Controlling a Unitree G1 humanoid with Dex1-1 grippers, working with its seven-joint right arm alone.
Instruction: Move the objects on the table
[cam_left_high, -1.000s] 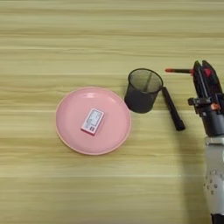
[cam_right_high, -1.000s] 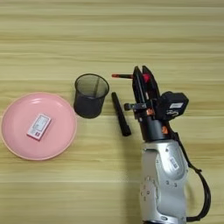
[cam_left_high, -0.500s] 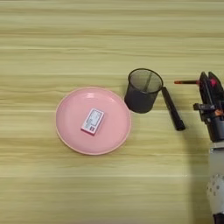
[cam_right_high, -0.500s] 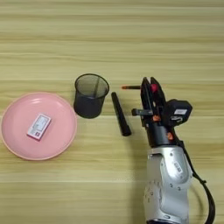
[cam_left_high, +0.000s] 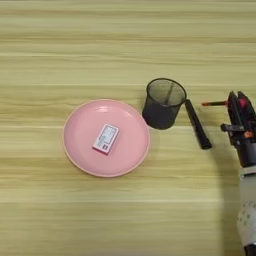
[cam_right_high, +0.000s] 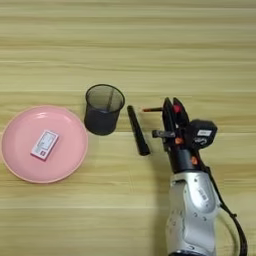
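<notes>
The table (cam_right_high: 60, 40) is being viewed from above. A black marker (cam_right_high: 138, 130) is lying flat just right of the mesh cup (cam_right_high: 103, 109), running from near the cup's rim down toward the viewer; its cap colour cannot be made out. A thin red pen (cam_right_high: 152, 109) is being held crosswise just beyond the marker's far end, its right part being hidden by the gripper (cam_right_high: 173, 107). The gripper is being held over that end of the pen, its two black fingers close together; the pen is being gripped. A pink plate (cam_right_high: 15, 165) is sitting left of the cup, well apart from the pens, and a card (cam_right_high: 44, 144) is being carried on it.
</notes>
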